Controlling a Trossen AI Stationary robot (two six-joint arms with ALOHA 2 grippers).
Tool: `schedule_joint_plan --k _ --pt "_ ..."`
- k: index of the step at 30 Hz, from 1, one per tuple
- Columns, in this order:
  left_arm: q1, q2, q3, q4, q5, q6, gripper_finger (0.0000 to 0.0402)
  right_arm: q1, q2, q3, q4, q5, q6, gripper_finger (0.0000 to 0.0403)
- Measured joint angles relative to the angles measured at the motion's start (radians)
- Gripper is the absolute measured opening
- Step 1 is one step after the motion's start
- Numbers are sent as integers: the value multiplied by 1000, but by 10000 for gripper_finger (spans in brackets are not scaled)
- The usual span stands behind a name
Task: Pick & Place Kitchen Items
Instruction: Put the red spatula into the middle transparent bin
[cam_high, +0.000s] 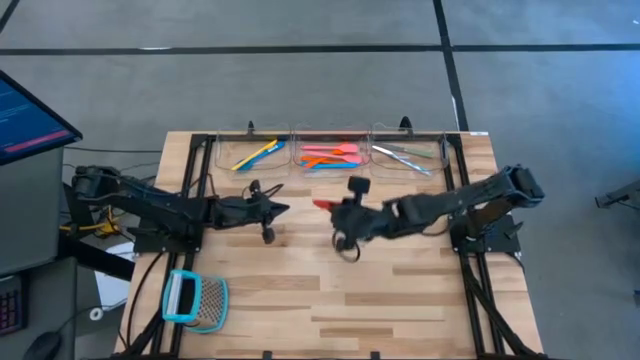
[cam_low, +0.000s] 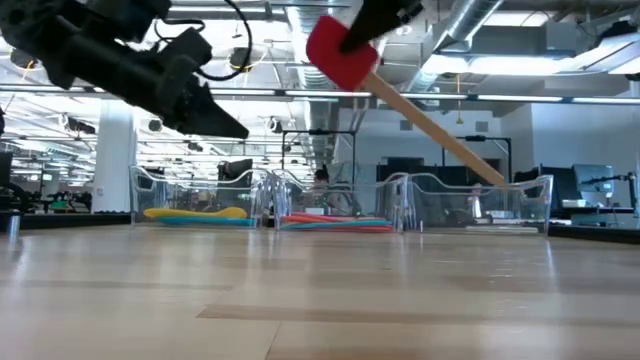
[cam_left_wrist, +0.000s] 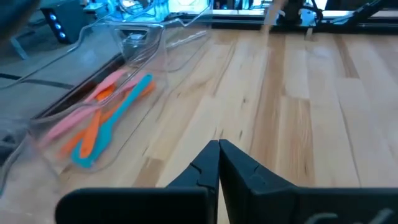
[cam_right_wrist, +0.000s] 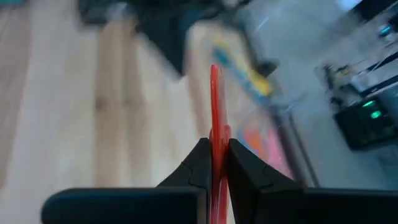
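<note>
My right gripper (cam_high: 334, 208) hangs above the table's middle, shut on a red-headed spatula (cam_low: 342, 52) whose wooden handle (cam_low: 440, 130) slants down toward the table's right. My left gripper (cam_high: 283, 209) hovers just left of it, shut and holding nothing; it also shows dark in the low view (cam_low: 238, 128). Three clear trays stand along the far edge. The left tray holds yellow and blue utensils (cam_high: 256, 154). Pink, orange and blue ones (cam_left_wrist: 102, 118) lie in the middle tray. Silvery metal pieces (cam_high: 405, 155) lie in the right tray. My right gripper pinches the spatula's red head (cam_right_wrist: 215, 134) between its two fingers, one on each flat face, so the head shows edge-on. The fingers come from the table's right, slanting down. The spatula is lifted clear, with its handle's free end (cam_low: 497, 180) lower than the head.
A teal-framed mesh tool (cam_high: 194, 301) lies near the front left corner. A monitor (cam_high: 30, 115) stands off the table's left side. Bare wooden tabletop (cam_high: 390, 300) spreads between the trays and the near edge.
</note>
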Motion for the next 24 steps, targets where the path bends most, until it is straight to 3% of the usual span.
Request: schedule_joint_plan --k 6,10,17,24 --pt "2 -36 -8 -4 -16 10 2 -123 -56 8 217 -35 -141 20" --pt "2 -35 -8 1 -8 11 2 -212 -55 19 321 -143 -250 20" --pt "2 -35 -9 -1 -8 11 2 -382 2 169 295 -276 -332 20" --pt "2 -35 -9 -5 -8 11 2 -536 179 458 148 -457 -355 20"
